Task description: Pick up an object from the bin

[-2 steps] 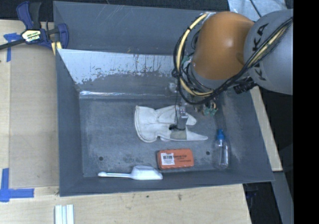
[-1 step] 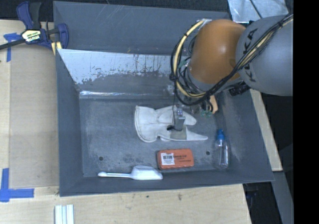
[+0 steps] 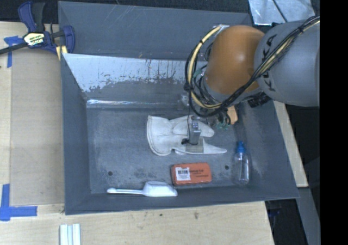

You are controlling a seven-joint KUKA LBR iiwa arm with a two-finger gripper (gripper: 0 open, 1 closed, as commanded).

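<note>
Grey bin [image 3: 117,151], mid-floor: my gripper [image 3: 193,136] is down on the right part of 1 white glove-like item [image 3: 162,136], jaw gap and grip can't tell, its right end partly hidden under me, with an orange barcoded box [image 3: 191,173], white scoop [image 3: 145,190] and blue-capped bottle [image 3: 242,165] nearer the front wall.

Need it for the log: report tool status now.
Tool over white glove, bin centre. Orange packet close beside, blue-capped bottle further off. Nothing on top of glove.
</note>
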